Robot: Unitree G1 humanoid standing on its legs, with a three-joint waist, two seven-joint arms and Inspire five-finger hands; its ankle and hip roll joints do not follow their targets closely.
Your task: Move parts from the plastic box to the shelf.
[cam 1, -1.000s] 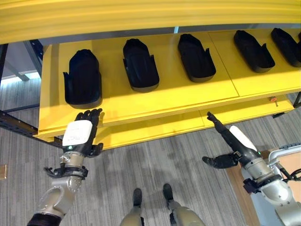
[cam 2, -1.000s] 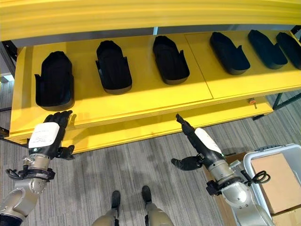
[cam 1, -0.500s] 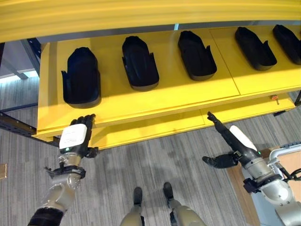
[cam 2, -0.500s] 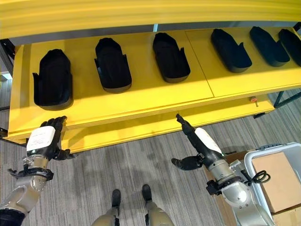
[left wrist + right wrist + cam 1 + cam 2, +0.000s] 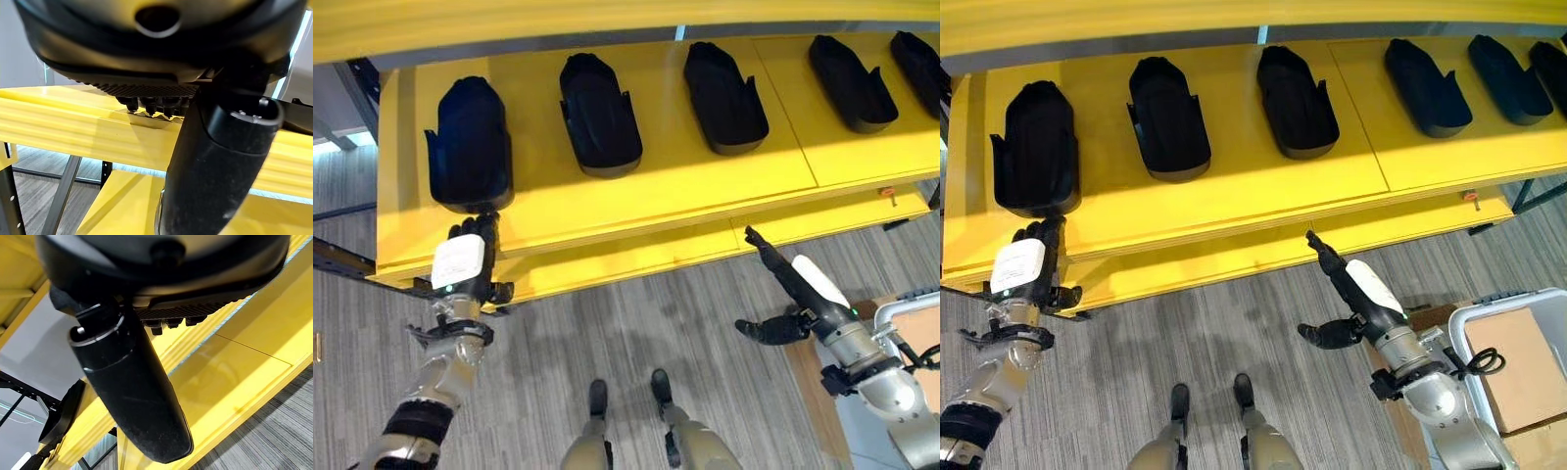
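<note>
At the shelf's front edge, left hand (image 5: 460, 264) relaxed, empty; right hand (image 5: 793, 294) straight-fingered.

Left hand (image 5: 460, 266) raised, fingers straight; right hand (image 5: 790, 294) outstretched, empty.

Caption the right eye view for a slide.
Left hand at the leftmost black part on the yellow shelf; right hand open below.

Bright overhead light is washing the yellow shelf (image 5: 685, 196), leaving a pale glare band toward 9 o'clock. Soft shadows are pooling beneath each black part (image 5: 470, 147). The shelf edge at 12 o'clock is bowing and smearing.
</note>
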